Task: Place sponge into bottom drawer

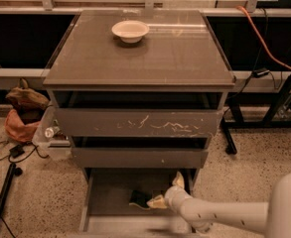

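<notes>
The bottom drawer of the grey-brown cabinet is pulled out, a shallow grey tray. The sponge lies on its floor near the middle, dark green face showing. My gripper reaches in from the lower right on a pale arm and sits just right of the sponge, well above the drawer floor. Its pale fingers stand spread apart and hold nothing; one fingertip is higher than the sponge's edge.
A white bowl stands on the cabinet top. The scratched-front drawer and the middle drawer stick out slightly above the bottom one. A bag and cables lie on the floor at left, a stand's legs at right.
</notes>
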Tool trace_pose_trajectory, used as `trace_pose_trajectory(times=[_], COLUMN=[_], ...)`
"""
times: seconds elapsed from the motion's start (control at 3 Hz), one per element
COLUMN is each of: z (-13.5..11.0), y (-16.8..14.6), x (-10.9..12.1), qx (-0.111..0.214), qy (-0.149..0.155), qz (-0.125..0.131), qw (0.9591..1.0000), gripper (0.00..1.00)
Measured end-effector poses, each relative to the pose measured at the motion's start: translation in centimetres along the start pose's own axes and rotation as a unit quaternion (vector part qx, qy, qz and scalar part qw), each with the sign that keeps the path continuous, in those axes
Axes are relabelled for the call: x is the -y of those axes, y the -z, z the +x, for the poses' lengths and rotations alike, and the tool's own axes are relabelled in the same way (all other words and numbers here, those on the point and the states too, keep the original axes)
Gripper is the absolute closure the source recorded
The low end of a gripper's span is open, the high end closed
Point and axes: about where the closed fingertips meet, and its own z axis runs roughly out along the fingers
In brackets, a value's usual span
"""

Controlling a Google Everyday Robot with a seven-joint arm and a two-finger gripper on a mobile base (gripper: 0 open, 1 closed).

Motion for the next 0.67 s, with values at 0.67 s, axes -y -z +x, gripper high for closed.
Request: trace_pose_trajectory(times=[0.67], z=[-7.6], y=[12.3], x=[3.6], qx=[-0.011], qy=[0.033], qz=[0.112], qw=[0.9931], gripper=[0.0])
